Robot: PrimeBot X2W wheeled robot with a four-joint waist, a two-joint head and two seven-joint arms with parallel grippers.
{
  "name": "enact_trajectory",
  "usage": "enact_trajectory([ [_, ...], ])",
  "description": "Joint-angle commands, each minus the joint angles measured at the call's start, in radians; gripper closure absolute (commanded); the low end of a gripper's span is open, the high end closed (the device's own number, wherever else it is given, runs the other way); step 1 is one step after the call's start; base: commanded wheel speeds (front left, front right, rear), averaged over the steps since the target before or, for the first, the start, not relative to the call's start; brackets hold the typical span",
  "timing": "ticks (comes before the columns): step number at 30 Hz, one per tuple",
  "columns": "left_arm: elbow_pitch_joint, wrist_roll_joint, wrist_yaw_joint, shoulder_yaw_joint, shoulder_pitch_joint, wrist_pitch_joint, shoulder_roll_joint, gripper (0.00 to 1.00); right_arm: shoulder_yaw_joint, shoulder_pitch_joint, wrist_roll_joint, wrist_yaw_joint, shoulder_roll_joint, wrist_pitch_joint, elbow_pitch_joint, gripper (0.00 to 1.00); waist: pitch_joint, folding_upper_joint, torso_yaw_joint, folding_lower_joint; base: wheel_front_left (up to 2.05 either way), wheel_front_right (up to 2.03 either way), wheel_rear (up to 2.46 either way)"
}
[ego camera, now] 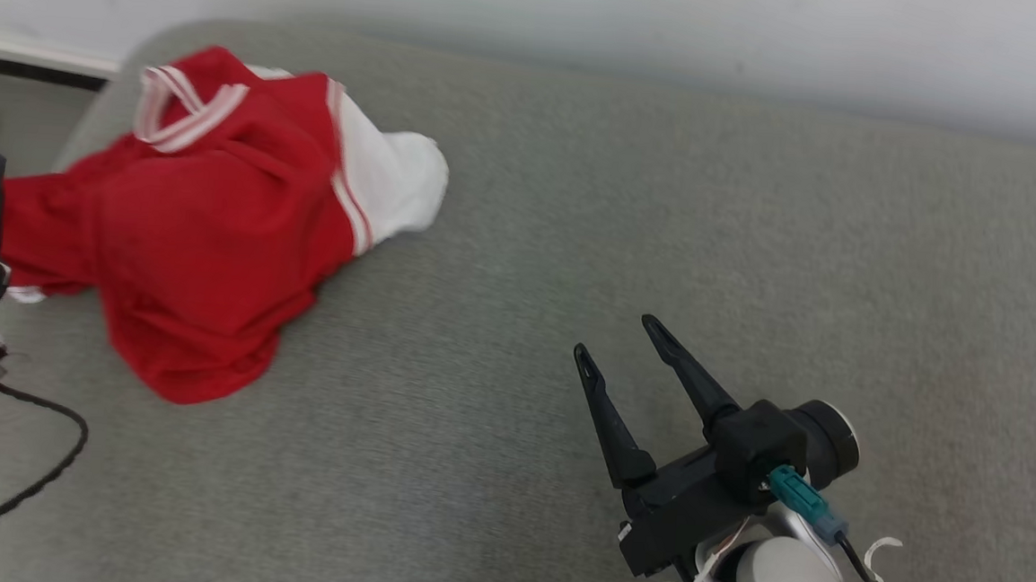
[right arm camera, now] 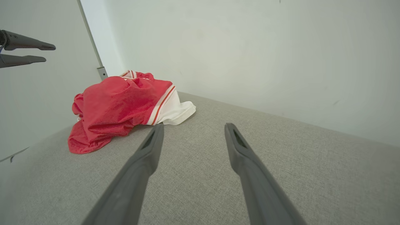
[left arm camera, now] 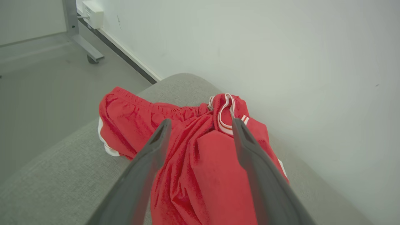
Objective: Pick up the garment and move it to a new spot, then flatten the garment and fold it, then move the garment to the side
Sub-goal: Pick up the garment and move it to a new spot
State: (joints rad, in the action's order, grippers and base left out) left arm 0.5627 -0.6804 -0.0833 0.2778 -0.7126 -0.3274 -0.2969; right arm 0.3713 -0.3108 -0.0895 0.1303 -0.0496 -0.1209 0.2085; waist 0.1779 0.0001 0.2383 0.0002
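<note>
The garment (ego camera: 207, 227), a crumpled red heap with white trim and one white panel, lies at the far left corner of the grey upholstered surface (ego camera: 667, 201), directly ahead of your left hand (left arm camera: 200, 122), which hovers near it, wide and empty. Your right hand (ego camera: 616, 337), equally wide and empty, sits well apart to the garment's right, so the left arm is the nearer.
</note>
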Motion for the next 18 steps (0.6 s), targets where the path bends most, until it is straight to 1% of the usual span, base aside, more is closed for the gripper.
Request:
enact_trajectory([
  [1, 0.003, -0.031, 0.013, 0.010, -0.029, -0.066, -0.014, 0.00, 0.003, -0.027, -0.009, 0.001, -0.001, -0.016, 0.005, 0.00, 0.229, -0.0001, -0.213, -0.0002, 0.00, 0.00, 0.00],
  [4, -0.009, -0.064, 0.051, 0.029, -0.046, -0.171, -0.043, 0.00, 0.013, -0.044, -0.015, 0.001, -0.001, -0.033, 0.017, 0.00, 0.257, -0.0001, -0.232, -0.0002, 0.00, 0.00, 0.00],
  [7, -0.033, -0.067, 0.090, 0.027, -0.034, -0.251, -0.069, 0.00, 0.015, -0.052, -0.023, 0.001, -0.001, -0.049, 0.030, 0.00, 0.269, -0.0001, -0.241, -0.0002, 0.00, 0.00, 0.00],
  [11, -0.076, -0.049, 0.133, 0.022, 0.000, -0.309, -0.099, 0.00, 0.015, -0.062, -0.032, 0.001, -0.001, -0.063, 0.048, 0.00, 0.274, -0.0001, -0.247, -0.0002, 0.00, 0.00, 0.00],
  [15, -0.112, -0.044, 0.164, 0.023, 0.024, -0.331, -0.098, 0.00, 0.015, -0.064, -0.037, 0.001, -0.001, -0.074, 0.064, 0.00, 0.265, -0.0001, -0.248, -0.0002, 0.00, 0.00, 0.00],
  [16, -0.118, -0.037, 0.171, 0.021, 0.032, -0.335, -0.100, 0.57, 0.016, -0.067, -0.039, 0.001, -0.001, -0.075, 0.068, 0.00, 0.261, -0.0001, -0.247, -0.0002, 0.00, 0.00, 0.00],
  [17, -0.125, -0.029, 0.175, 0.013, 0.042, -0.339, -0.104, 1.00, 0.016, -0.070, -0.039, 0.001, -0.001, -0.077, 0.072, 0.00, 0.255, -0.0001, -0.246, -0.0002, 0.00, 0.00, 0.00],
  [18, -0.145, -0.021, 0.179, 0.012, 0.051, -0.335, -0.108, 1.00, 0.016, -0.073, -0.042, 0.001, -0.001, -0.082, 0.081, 0.00, 0.241, -0.0001, -0.244, -0.0002, 0.00, 0.00, 0.00],
])
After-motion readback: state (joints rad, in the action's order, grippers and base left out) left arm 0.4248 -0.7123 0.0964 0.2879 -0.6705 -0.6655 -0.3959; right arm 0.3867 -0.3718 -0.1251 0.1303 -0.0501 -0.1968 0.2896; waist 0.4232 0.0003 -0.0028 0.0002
